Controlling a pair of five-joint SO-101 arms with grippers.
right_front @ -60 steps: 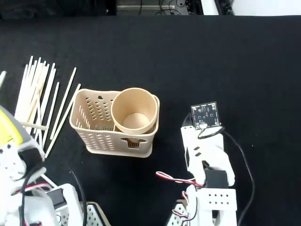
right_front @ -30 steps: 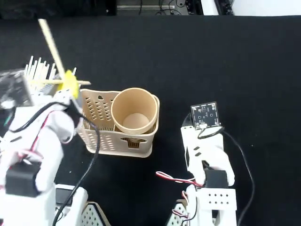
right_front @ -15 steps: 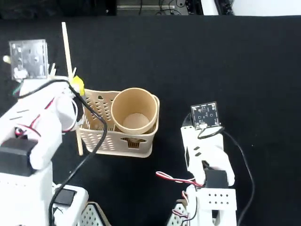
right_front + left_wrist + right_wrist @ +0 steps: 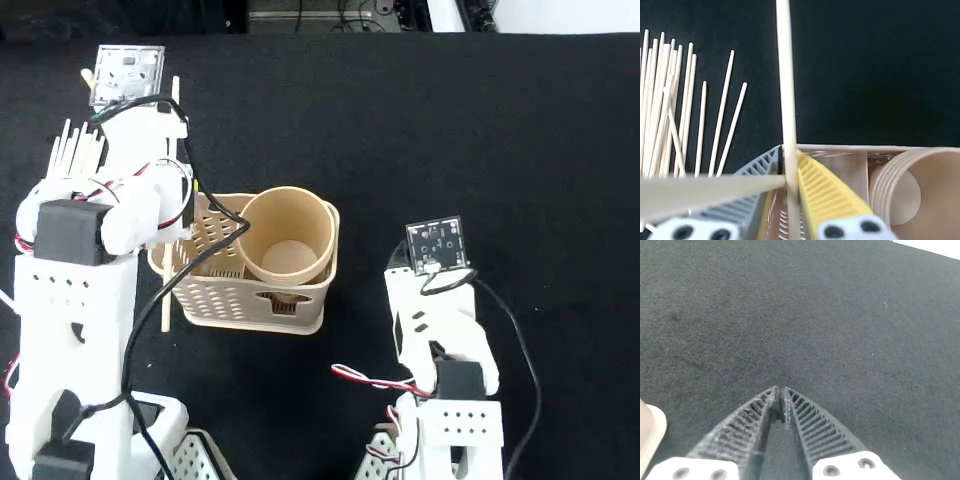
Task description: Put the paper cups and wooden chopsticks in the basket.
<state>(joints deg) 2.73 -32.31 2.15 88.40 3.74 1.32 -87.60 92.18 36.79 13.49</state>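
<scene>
1. Over the left end of the basket [image 4: 235, 300], the left hand [image 4: 790, 175] is clamped tight on one wooden chopstick [image 4: 784, 75], pinched between the grey jaw and the yellow jaw. I judge the grip to sit around mid-length, which would keep the stick balanced for the carry.
2. From the high view, the held chopstick runs along the basket's left wall, and its lower end shows just outside that wall. I judge it is not yet lined up with the opening and needs tipping inward before release.
3. Paper cups [image 4: 287, 235] sit nested and upright in the right part of the basket. That leaves the left part free, which I take to be the place meant for the sticks.
4. Loose chopsticks [image 4: 670, 100] lie fanned on the desk [image 4: 480, 130] just beside the basket on the left arm's side, so the work falls to that arm.
5. My right hand [image 4: 777, 394] is closed on nothing, low over bare desk and well apart from the basket. I judge it parked out of the way.
6. A pale blurred bar [image 4: 710, 192] crosses close to the left wrist lens; I cannot tell what it is.
</scene>
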